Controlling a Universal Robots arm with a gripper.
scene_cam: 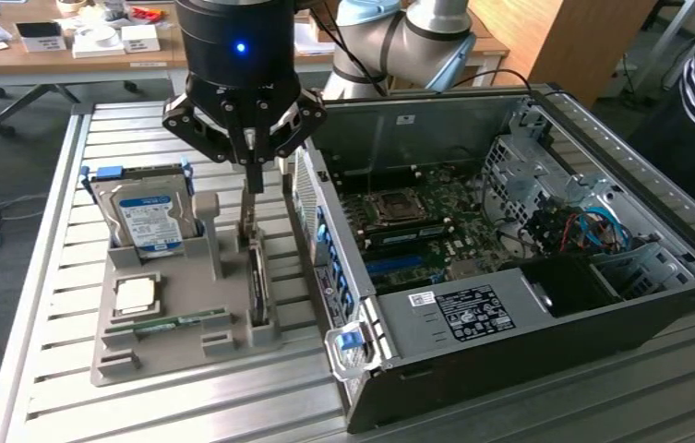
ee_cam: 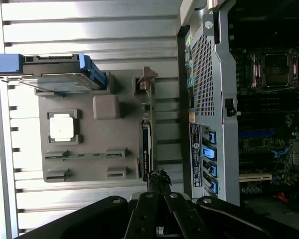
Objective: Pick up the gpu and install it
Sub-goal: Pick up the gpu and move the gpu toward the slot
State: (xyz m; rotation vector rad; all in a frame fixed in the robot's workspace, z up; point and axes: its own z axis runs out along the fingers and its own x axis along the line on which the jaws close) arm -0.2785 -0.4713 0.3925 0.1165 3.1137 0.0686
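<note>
Standing on its edge in the gray holder (scene_cam: 162, 349), the graphics card (scene_cam: 257, 288) is between the hard drive (scene_cam: 145, 218) and the open computer case (scene_cam: 508, 369). The gripper (scene_cam: 250, 173) hangs over it, with its fingers closed on nothing.

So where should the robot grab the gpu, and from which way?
Probably best by its long top edge, coming straight down from above. The gpu stands on edge in a slot of the grey holder, so that thin upper edge is what sticks out; the hard drive and the computer case crowd its two sides.
</note>
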